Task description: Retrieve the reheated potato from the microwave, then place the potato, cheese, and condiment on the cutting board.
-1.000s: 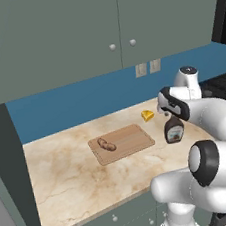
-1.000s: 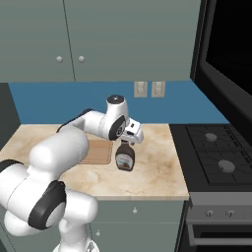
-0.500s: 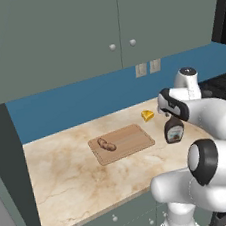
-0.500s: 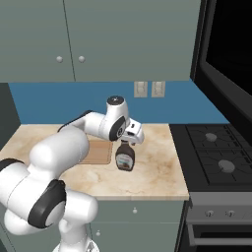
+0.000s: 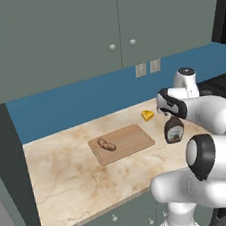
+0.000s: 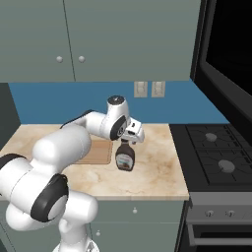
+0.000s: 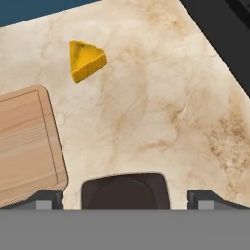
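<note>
Resting on the cutting board [image 5: 122, 143], the potato [image 5: 107, 144] is done. Beside that board, the gripper [image 7: 125, 199] hangs spread over the condiment [image 5: 173, 129]; the cheese [image 5: 147, 115] waits behind the board's corner

Bare counter [image 7: 161, 97] between cheese [image 7: 86, 60] and stove [image 7: 222, 34].

Almost nothing has changed over the last second. The white arm's tool [image 7: 125, 199] is parked in the same spot directly above the squat dark brown bottle with the black cap [image 5: 173, 130], with no visible shift in either.
</note>
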You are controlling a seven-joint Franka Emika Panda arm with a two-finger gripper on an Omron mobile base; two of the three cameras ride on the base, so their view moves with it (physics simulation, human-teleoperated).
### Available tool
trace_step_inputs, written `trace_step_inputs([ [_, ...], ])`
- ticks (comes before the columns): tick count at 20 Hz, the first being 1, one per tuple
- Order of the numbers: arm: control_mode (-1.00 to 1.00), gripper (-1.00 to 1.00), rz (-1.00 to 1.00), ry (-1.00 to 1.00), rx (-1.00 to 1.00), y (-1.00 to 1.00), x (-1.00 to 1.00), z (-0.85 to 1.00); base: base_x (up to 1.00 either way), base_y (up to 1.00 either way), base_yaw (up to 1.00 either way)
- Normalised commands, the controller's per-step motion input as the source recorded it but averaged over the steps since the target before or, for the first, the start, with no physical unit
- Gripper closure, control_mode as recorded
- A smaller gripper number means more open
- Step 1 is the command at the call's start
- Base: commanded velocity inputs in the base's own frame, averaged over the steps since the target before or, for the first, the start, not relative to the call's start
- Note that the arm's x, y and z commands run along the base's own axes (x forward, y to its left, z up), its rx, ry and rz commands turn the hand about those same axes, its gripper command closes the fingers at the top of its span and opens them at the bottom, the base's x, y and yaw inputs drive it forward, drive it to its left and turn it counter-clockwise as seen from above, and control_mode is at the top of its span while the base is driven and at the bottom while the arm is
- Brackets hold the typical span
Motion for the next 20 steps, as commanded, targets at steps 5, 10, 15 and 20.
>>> trace_step_inputs([
  [5,-1.0,-1.0,0.0,0.0,0.0,0.0,0.06,0.0,0.0,0.0,0.0],
  [10,-1.0,-1.0,0.0,0.0,0.0,0.0,-0.06,-0.02,0.0,0.0,0.0],
  [15,-1.0,-1.0,0.0,0.0,0.0,0.0,-0.01,-0.05,0.0,0.0,0.0],
  [20,-1.0,1.0,0.0,0.0,0.0,0.0,-0.01,-0.04,0.0,0.0,0.0],
])
